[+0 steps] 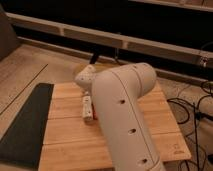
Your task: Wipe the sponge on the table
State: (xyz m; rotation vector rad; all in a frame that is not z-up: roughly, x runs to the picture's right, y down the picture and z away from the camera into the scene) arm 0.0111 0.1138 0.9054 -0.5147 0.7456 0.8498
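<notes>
So, the gripper [88, 109] sits low over the table [150, 131], by its left-middle planks. It's mostly blocked by the one big white arm [122, 115], so I can't tell if it's open or closed. One small reddish bit [93, 118] shows right at its tip, on the wood. One dark grey mat [25, 125] lies just beside the table on the view's left, and cables [200, 107] trail on the floor to the right

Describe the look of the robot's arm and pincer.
The arm is a thick, smooth, cream-white tube with rounded joints and a row of small dark holes down its side. The pincer, pale with a reddish spot, sits low over the wooden table.
</notes>
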